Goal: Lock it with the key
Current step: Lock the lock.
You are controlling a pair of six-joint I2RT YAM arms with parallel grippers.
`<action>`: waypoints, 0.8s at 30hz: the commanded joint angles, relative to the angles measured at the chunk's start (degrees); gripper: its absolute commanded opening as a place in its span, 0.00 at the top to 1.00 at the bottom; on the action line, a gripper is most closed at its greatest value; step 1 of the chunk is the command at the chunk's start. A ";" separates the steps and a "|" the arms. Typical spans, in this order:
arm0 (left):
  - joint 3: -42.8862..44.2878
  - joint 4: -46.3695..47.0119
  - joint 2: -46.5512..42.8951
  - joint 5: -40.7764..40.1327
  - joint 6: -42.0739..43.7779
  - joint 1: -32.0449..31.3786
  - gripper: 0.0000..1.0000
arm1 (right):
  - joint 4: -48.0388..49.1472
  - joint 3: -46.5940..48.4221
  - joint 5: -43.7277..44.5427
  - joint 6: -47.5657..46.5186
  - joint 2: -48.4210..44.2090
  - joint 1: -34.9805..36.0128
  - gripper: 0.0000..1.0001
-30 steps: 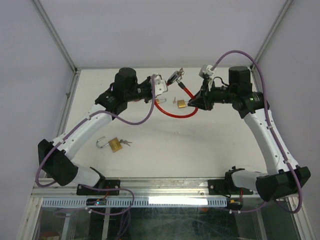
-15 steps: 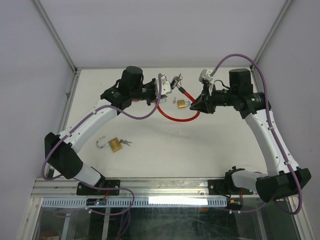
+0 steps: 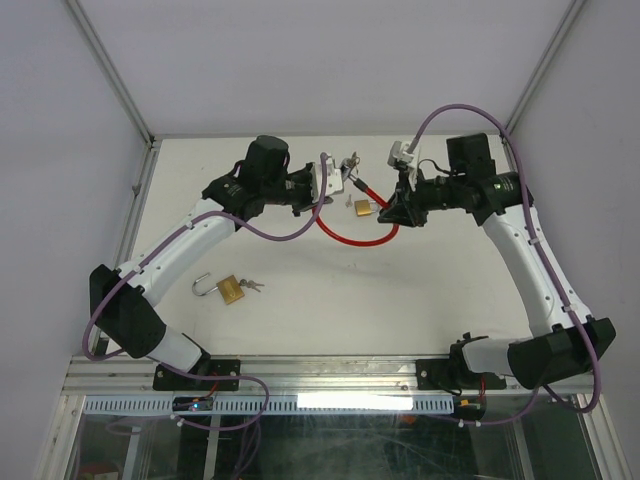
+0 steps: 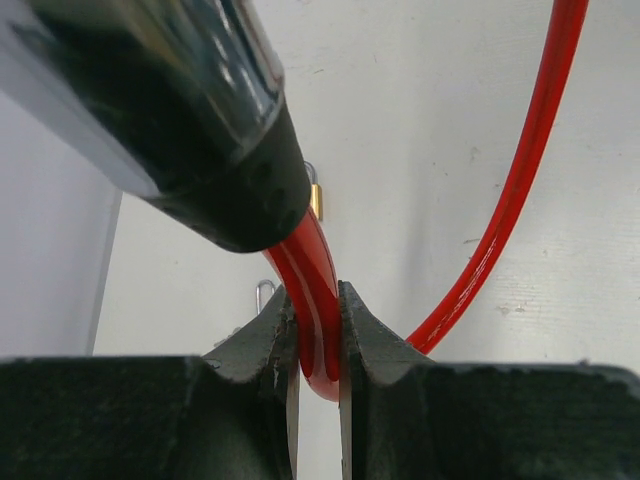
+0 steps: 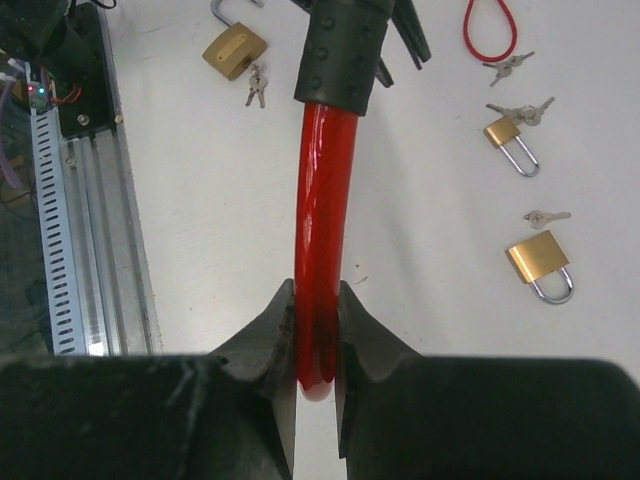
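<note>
Left jaws: nearly closed, pinching the red cable (image 4: 312, 270) just below its black lock head (image 4: 215, 160); nothing else is in them.
Right jaws: also nearly closed, clamped on the same cable beneath a black sleeve (image 5: 340, 50).
Cable lock: strung between the two arms at the upper centre of the top view, its loop drooping toward the desk (image 3: 400, 300).
Why held so: a grip near each end probably steadies both ends so that they can be brought together and the lock head kept from twisting when a key turns.
Key: small metal pieces (image 3: 352, 160) beside the lock head may be keys, but they are too small to tell.
Other locks: an open brass padlock (image 3: 231, 290) with keys (image 3: 252, 286) lies at the lower left; a closed padlock (image 3: 364, 208) sits inside the cable's loop.
Surface: white, matte and lightly scuffed.
Room: pale walls, metal frame posts and a slotted rail (image 3: 300, 402) along the bottom edge.
</note>
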 commanded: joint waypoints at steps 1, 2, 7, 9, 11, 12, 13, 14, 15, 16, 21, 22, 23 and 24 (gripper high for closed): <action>1.70 -3.73 0.11 0.54 3.97 -0.95 1.00 | 2.07 2.12 1.92 -2.25 -0.28 2.10 1.00; 1.92 -3.97 0.13 0.62 3.98 -0.95 1.00 | 2.89 1.98 2.71 -1.32 -0.28 2.20 1.00; 1.40 -4.59 -0.51 -0.68 4.47 -1.21 1.00 | 12.89 -0.20 6.66 7.03 -2.85 -1.41 1.00; 1.15 -4.60 -0.82 -0.86 4.53 -1.25 1.00 | 12.36 0.46 7.57 6.96 -3.02 -1.62 1.00; 1.14 -4.69 -0.83 -0.93 4.55 -1.39 1.00 | 10.33 1.56 7.52 5.67 -2.41 -1.60 1.00; 1.18 -4.79 -0.75 -0.99 4.57 -1.42 1.00 | 8.72 1.86 6.51 4.64 -2.08 -1.53 1.00; 1.30 -4.86 -0.55 -1.20 4.59 -1.47 1.00 | 6.73 2.31 4.68 3.02 -1.50 -1.03 1.00; 1.43 -4.98 -0.42 -1.22 4.67 -1.48 1.00 | 4.07 2.52 3.14 0.72 -1.06 -0.30 1.00; 1.55 -5.11 -0.18 -1.22 4.72 -1.53 1.00 | 2.14 2.49 2.61 -0.91 -0.83 1.64 1.00; 1.70 -5.27 0.05 -1.11 4.67 -1.56 1.00 | 0.91 2.20 3.02 -2.11 -0.85 3.33 1.00; 2.13 -6.18 0.46 -0.70 4.76 -1.79 1.00 | -0.74 1.89 4.35 -5.93 -1.16 5.53 1.00; 2.05 -6.30 0.34 -0.55 4.82 -1.86 1.00 | -0.11 1.89 5.23 -6.23 -1.37 5.31 1.00; 1.91 -6.31 0.22 -0.33 4.90 -1.90 1.00 | 1.20 1.67 6.32 -5.85 -1.88 4.61 1.00; 1.75 -6.32 0.08 0.00 4.97 -1.87 1.00 | 2.64 1.47 6.50 -4.99 -2.32 3.37 1.00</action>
